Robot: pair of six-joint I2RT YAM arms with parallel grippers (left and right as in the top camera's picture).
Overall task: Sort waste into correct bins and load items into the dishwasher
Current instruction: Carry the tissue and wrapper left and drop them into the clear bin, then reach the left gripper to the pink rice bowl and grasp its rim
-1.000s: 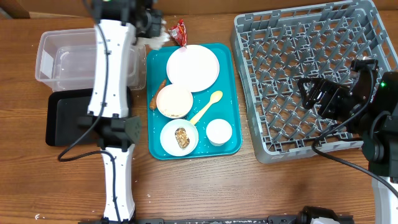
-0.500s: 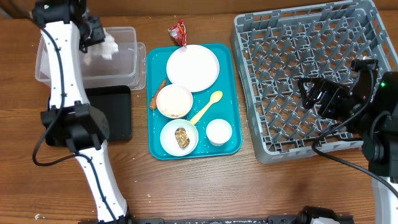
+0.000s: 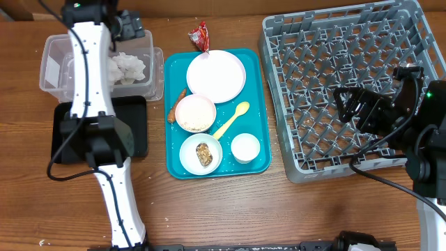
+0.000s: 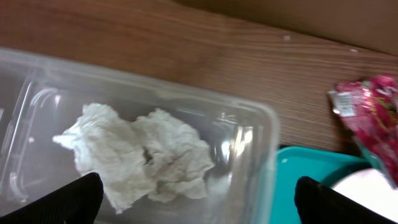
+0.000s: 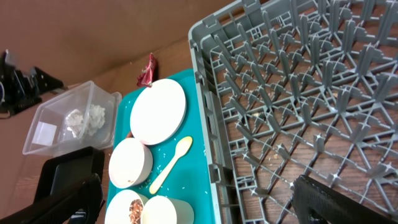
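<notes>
Left gripper [image 4: 199,202] is hovering, jaws spread and empty, over the napkin [image 4: 140,152] lying in the clear tub [image 4: 252,121]. The wrapper [image 3: 201,36] is probably coming next, needing a low, careful pinch.

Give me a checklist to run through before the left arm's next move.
1. Crumpled napkin inside the clear tub: ok.
2. Left gripper open and holding nothing: ok.
3. Red-and-white wrapper uncovered, at the teal tray's far edge: ok.
4. Black tray free of items: cannot tell, it is partly hidden.
5. Right gripper open over the dish rack, away from the teal tray: ok.
</notes>
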